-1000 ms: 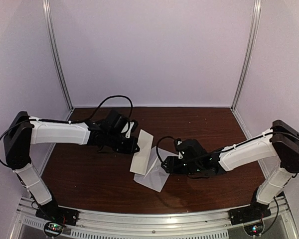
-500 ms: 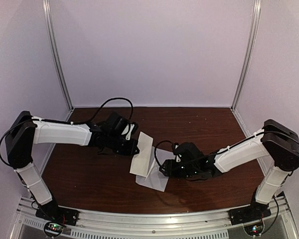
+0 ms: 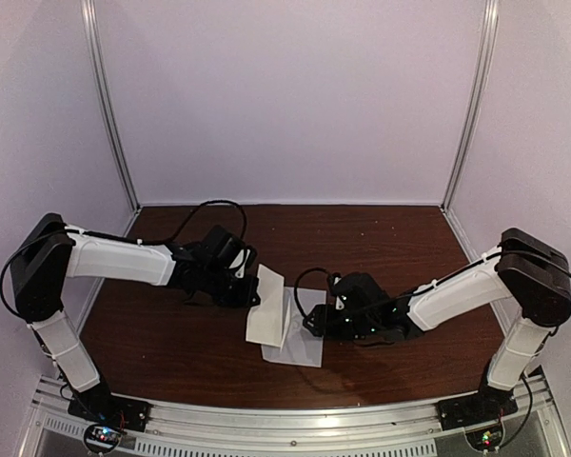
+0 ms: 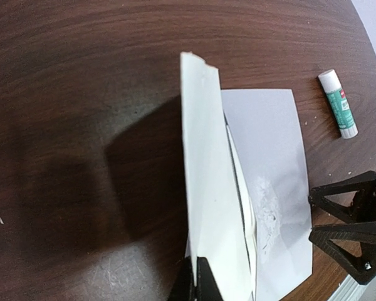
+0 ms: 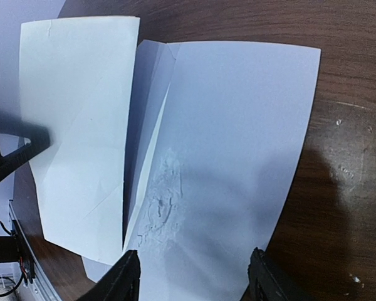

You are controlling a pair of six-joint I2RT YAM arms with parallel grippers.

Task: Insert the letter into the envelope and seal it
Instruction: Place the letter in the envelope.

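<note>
The letter (image 3: 266,307), bright white paper, stands on edge. My left gripper (image 3: 248,288) is shut on its end, with both fingers pinching the sheet (image 4: 198,283). The greyer envelope (image 3: 303,345) lies flat on the table beside it, with a dried glue smear on its face (image 5: 166,200). Its pointed flap (image 5: 151,88) is raised against the letter (image 5: 75,125). My right gripper (image 5: 197,279) is open, one finger on each side of the envelope's near end (image 3: 312,320). Whether it touches the paper I cannot tell.
A glue stick (image 4: 338,103) with a green label and white cap lies on the dark wooden table (image 3: 400,248) beyond the envelope. The enclosure walls and metal posts (image 3: 109,114) ring the table. The right gripper's black fingertips (image 4: 329,200) are close to the envelope's edge.
The left arm has carried the letter down and nearer, over the envelope's left edge. The right gripper has stayed at the envelope, which now lies squarer.
</note>
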